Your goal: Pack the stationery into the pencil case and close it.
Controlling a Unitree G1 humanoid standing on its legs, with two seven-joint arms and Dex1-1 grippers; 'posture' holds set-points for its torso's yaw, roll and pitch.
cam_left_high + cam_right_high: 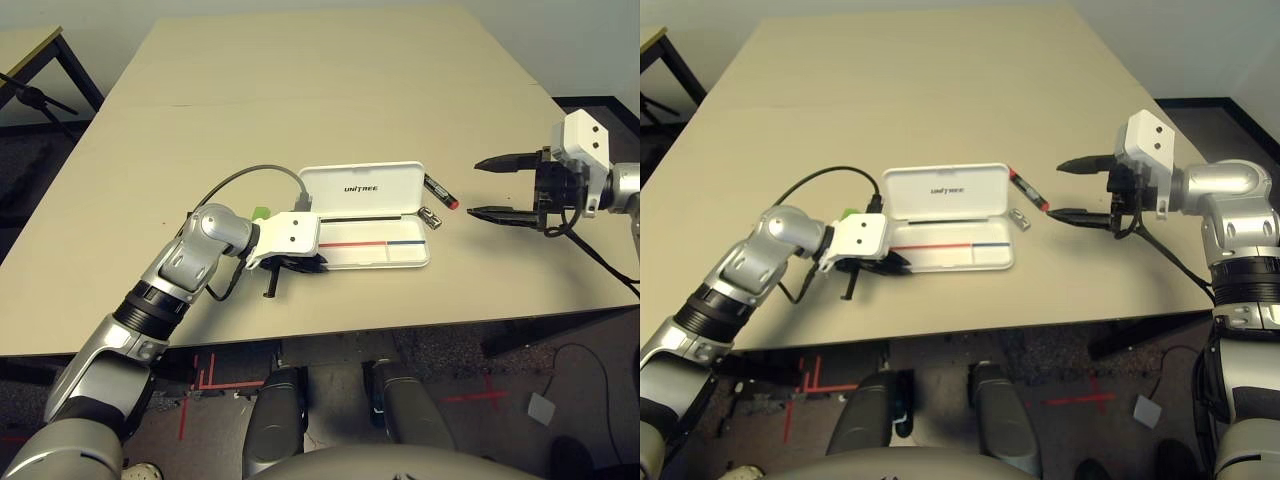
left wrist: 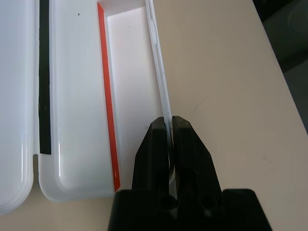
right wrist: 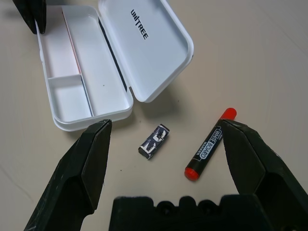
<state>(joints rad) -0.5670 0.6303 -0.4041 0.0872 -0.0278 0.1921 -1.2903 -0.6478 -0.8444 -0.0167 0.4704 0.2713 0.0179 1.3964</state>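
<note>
left gripper: jaws pinched tight on the near wall of the pencil case, at its left end; it slides the case over the table.
green stick: just a sliver shows behind the left wrist, beside the case's left end, outside the tray.
pencil case: open, lid laid back flat away from the robot, compartments bare; a red and blue stripe runs along the tray.
silver-black cylinder: on the table just off the case's right end, lying between the right jaws' tips as the wrist camera looks down on it.
red marker: right of the cylinder, slanted, close to one jaw.
right gripper: jaws spread wide, holding nothing, hovering above the table, just right of marker and cylinder.
step in hand, my read: left hand sliding the case while the right hand waits.
doing it well: for the right-hand pickup next, choose one item, centre it, turn across the marker's barrel, descend before closing; left pinch should slide the case steadily.
</note>
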